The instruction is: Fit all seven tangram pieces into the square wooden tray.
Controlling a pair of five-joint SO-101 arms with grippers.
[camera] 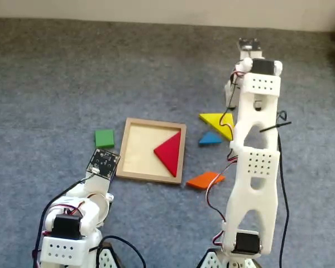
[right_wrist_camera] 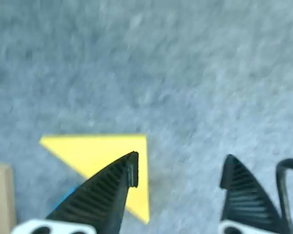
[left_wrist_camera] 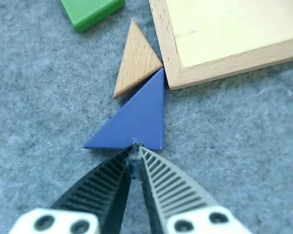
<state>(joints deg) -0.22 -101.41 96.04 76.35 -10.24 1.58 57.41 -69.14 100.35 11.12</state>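
The square wooden tray (camera: 135, 174) lies mid-table with a red triangle (camera: 170, 152) in its right half. Beside its near left corner (left_wrist_camera: 178, 73) lie a dark blue triangle (left_wrist_camera: 136, 122) and a wood-coloured triangle (left_wrist_camera: 136, 61). My left gripper (left_wrist_camera: 135, 148) is shut, its tips touching the blue triangle's edge. A green square (camera: 104, 138) sits left of the tray. A yellow triangle (right_wrist_camera: 102, 153) lies right of the tray. My right gripper (right_wrist_camera: 180, 170) hangs open above its outer edge, one finger over the piece.
A small light blue triangle (camera: 209, 138) and an orange piece (camera: 205, 180) rest on the grey carpet right of the tray. The right arm (camera: 257, 156) stretches along the table's right side. The left arm's base (camera: 67, 234) is at the near left.
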